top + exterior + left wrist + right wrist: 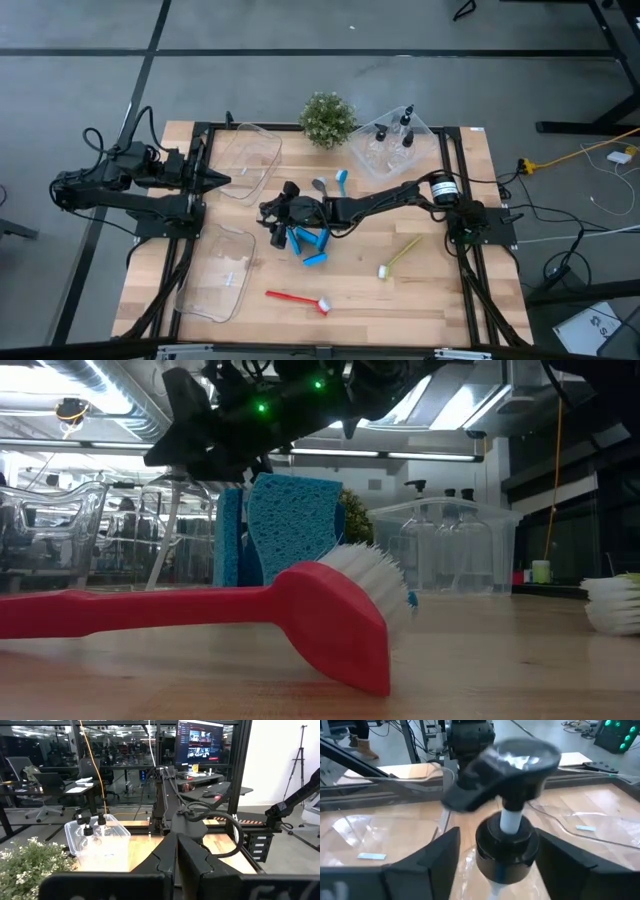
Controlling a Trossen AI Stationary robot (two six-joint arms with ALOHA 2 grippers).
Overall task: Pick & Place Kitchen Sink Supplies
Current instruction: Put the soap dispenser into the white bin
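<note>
Right gripper (495, 865) straddles a black-capped pump bottle (506, 820), fingers (427, 857) wide either side, while left gripper (176, 851) sits pinched shut.

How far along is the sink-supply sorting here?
Done: three bottles stand in the bin by the plant. In hand: the right gripper straddles another black pump cap. Left: blue sponges, red brush, yellow-green brush, two more brushes. Left gripper idle, shut.

Three clear bins (248, 160) and a potted plant (327, 118).
</note>
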